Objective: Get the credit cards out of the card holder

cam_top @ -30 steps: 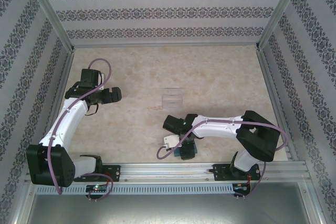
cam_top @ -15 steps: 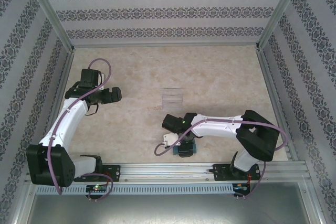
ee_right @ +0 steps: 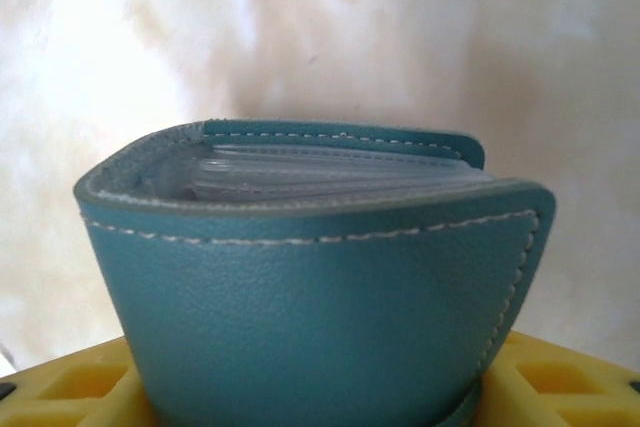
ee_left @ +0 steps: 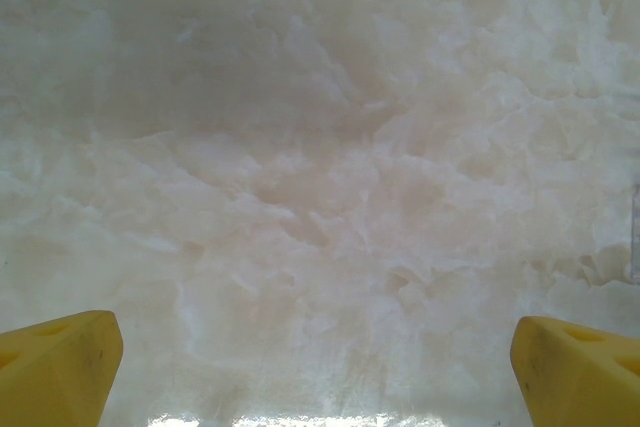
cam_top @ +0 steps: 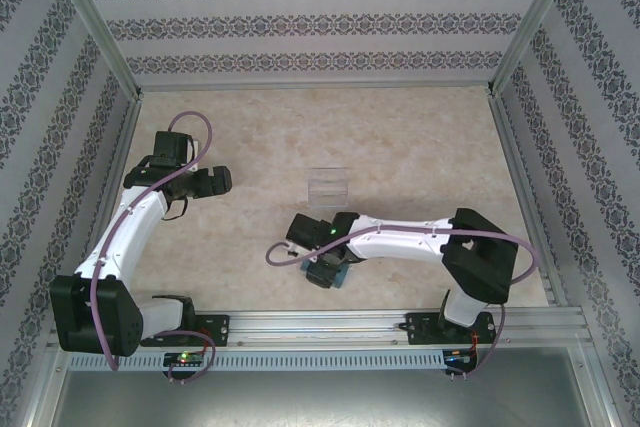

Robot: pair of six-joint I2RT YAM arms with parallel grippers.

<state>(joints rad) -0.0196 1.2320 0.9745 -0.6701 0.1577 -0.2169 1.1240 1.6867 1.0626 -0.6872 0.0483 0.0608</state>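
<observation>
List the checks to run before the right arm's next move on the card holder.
1. Card holder sits between the right pincer fingers: ok.
2. Right pincer firmly clamped on it: ok.
3. Card holder opened for access: not ok. It is folded, and only clear sleeve edges show in the fold.
4. Credit cards located: cannot tell. None can be made out between the sleeves.
5. Left pincer open and holding nothing, over bare table: ok.
6. Clear box stands apart from the card holder: ok.
</observation>
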